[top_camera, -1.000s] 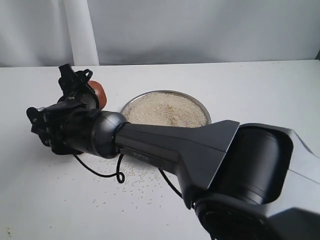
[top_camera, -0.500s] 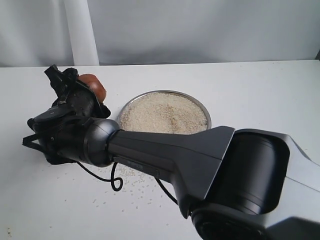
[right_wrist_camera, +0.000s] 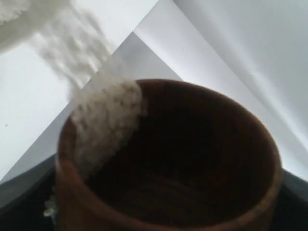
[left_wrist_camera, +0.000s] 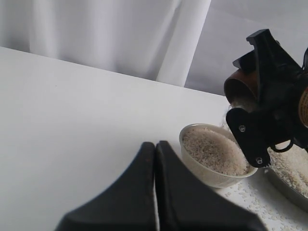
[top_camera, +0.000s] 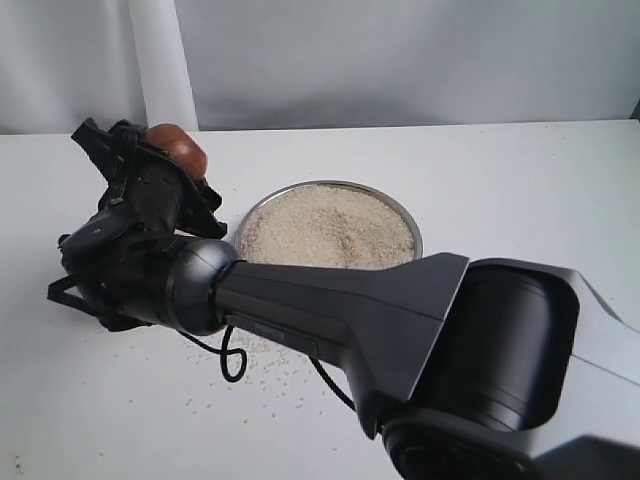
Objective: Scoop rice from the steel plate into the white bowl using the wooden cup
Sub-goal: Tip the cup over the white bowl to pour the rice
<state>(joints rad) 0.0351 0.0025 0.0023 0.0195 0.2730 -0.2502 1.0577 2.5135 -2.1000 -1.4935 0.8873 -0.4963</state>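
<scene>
**Cup over bowl, bowl beside plate**

The steel plate (top_camera: 395,203) sits mid-counter (top_camera: 520,170), with rice (top_camera: 330,228) heaped in it. Left of it in the exterior view, the wooden cup (top_camera: 178,148) hangs tilted above the counter, held in the right gripper (left_wrist_camera: 253,98). The white bowl (left_wrist_camera: 204,172) stands just beside the plate, under the cup's mouth, with rice in it. Loose grains (top_camera: 272,368) lie on the counter before the plate.

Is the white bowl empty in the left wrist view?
No, the white bowl holds a heap of rice, and more falls from the tilted wooden cup.
</scene>
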